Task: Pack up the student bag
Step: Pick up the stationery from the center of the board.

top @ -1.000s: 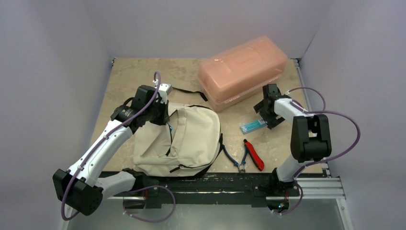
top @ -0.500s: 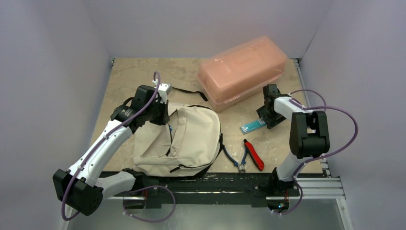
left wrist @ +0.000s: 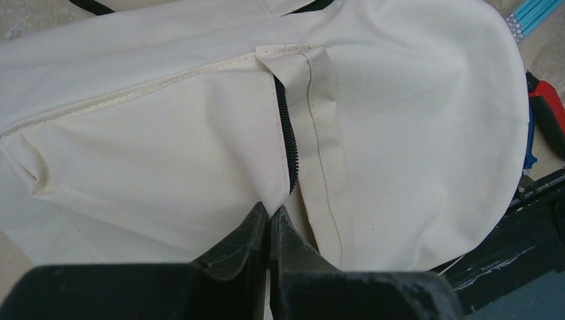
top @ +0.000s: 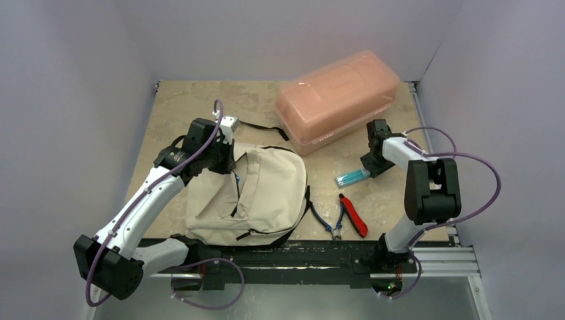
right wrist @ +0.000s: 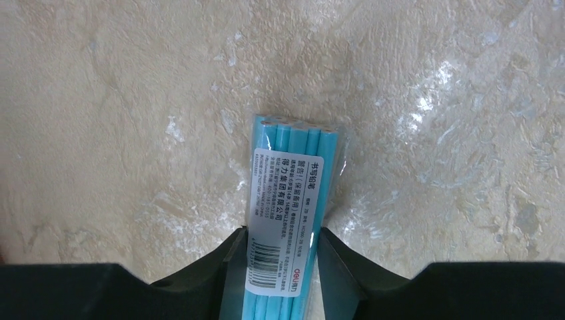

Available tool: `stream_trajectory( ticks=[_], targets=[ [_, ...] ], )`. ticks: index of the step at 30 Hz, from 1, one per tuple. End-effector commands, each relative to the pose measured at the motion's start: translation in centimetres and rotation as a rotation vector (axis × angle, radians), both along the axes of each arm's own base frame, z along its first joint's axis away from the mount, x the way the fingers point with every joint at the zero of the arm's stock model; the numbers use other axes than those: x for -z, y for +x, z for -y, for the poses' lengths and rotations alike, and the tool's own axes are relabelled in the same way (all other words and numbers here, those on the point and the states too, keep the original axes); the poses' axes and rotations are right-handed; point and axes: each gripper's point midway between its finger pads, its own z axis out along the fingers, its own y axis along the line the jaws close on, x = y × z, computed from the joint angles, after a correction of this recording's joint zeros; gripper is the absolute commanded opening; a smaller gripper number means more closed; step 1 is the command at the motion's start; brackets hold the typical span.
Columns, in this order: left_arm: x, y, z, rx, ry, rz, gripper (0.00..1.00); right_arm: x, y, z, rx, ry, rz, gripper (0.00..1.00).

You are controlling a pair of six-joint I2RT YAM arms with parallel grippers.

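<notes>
The student bag [top: 260, 193], cream fabric with black zip trim, lies on the table in front of the left arm. My left gripper [top: 230, 163] is at its upper left corner, shut on a fold of the bag fabric [left wrist: 166, 133] beside the open black zip [left wrist: 288, 143]; the jaws [left wrist: 270, 212] are pressed together on the cloth. A clear pack of light-blue pencils [top: 351, 177] lies on the table right of the bag. My right gripper [right wrist: 281, 237] straddles the pack [right wrist: 293, 173], with both fingers against its sides.
A translucent pink plastic box [top: 336, 100] stands at the back right, close behind the right gripper. Red-handled pliers [top: 352, 215] and a blue-handled tool [top: 330, 223] lie near the front edge between bag and right arm. A black strap [top: 263, 128] trails behind the bag.
My right gripper has come down over the end of the pencil pack and its fingers have closed in from wide open onto the pack's sides. The left arm and bag have not moved.
</notes>
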Motion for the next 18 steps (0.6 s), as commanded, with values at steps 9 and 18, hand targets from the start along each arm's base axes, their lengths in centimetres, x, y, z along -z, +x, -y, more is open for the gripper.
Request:
stream_trajectory(
  ticks=[9,18],
  targets=[
    [-2.0,1.3,0.9,-0.003,-0.059,0.066,0.00,-7.0,0.2,0.0,-0.248,-0.108,0.214,0.11],
    [-1.9,1.4,0.8,-0.009,-0.058,0.061,0.00,-16.9,-0.5,-14.2,-0.760,-0.047,0.574,0.00]
  ],
)
